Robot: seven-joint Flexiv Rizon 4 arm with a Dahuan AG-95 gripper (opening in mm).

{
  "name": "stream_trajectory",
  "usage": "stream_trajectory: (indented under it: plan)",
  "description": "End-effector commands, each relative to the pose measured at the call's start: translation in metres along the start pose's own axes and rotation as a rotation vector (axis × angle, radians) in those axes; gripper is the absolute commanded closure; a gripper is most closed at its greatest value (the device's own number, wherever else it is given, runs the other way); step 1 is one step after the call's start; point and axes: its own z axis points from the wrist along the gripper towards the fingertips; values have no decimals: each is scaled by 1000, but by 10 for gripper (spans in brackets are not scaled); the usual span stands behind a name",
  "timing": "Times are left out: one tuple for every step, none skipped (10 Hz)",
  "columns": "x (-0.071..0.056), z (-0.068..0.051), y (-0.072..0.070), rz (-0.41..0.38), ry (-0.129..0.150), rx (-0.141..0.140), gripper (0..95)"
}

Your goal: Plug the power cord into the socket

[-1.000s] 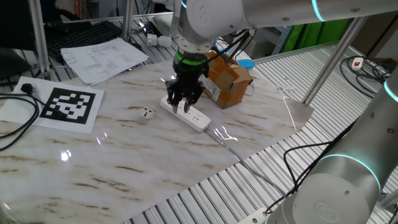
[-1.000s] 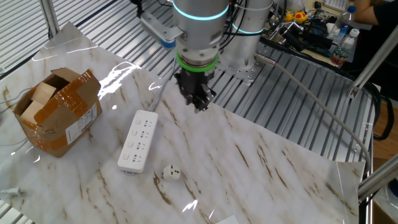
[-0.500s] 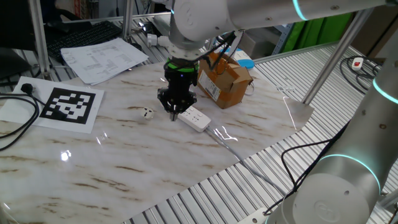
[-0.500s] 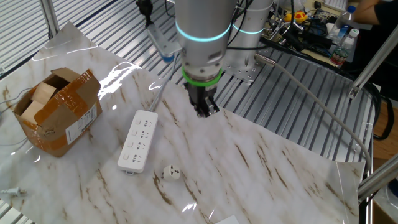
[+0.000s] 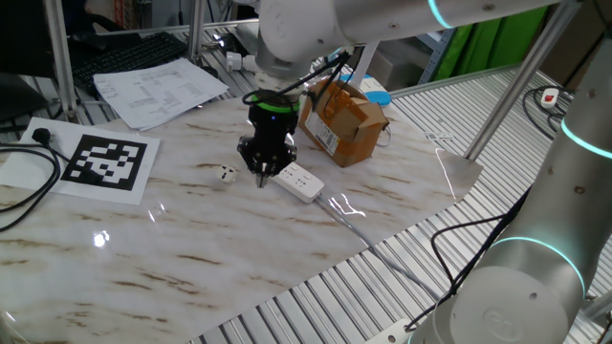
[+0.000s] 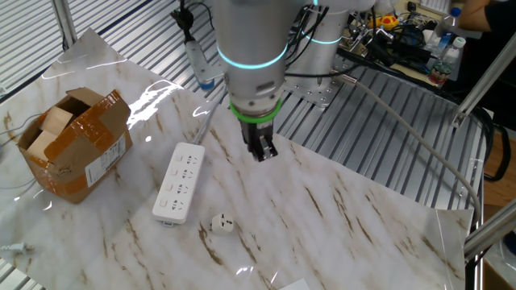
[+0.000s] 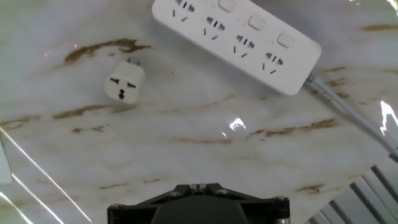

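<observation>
The power cord is a small white roundish plug piece (image 5: pixel 226 173) lying loose on the marble table; it also shows in the other fixed view (image 6: pixel 222 225) and at the upper left of the hand view (image 7: pixel 124 83). The socket is a long white power strip (image 5: pixel 298 182) lying flat, outlets up, also visible in the other fixed view (image 6: pixel 181 182) and the hand view (image 7: pixel 239 34). My gripper (image 5: pixel 264 177) hangs above the table between the strip's end and the plug piece, touching neither. Its fingers (image 6: pixel 263 153) are together and hold nothing; their tips show at the bottom of the hand view.
A brown cardboard box (image 5: pixel 349 119) stands just behind the strip, also in the other fixed view (image 6: pixel 72 145). The strip's pale cable (image 7: pixel 348 112) runs off toward the table edge. A marker sheet (image 5: pixel 105 162), papers (image 5: pixel 158 88) and a black cable (image 5: pixel 19 191) lie at the left.
My gripper has moved off the power strip toward the plug piece's side and turned. Its fingers have come together. The strip and plug piece have not moved.
</observation>
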Motion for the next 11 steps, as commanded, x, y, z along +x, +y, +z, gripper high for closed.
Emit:
stream_trajectory:
  plan:
    - [-12,4,8,47,-12,5,950]
    - [-13,5,9,71,-41,9,950]
    - [-13,5,9,81,-59,9,950]
    - [-14,6,9,94,-99,30,950]
    - [-15,7,8,100,-106,29,950]
    - [-19,8,6,98,-116,26,950]
    - [-22,9,5,107,-130,24,950]
    - [-24,9,4,122,-152,29,950]
    - [-26,11,5,138,-165,34,950]
    - [-28,11,6,146,-166,34,950]
    - [-30,14,7,163,-162,33,950]
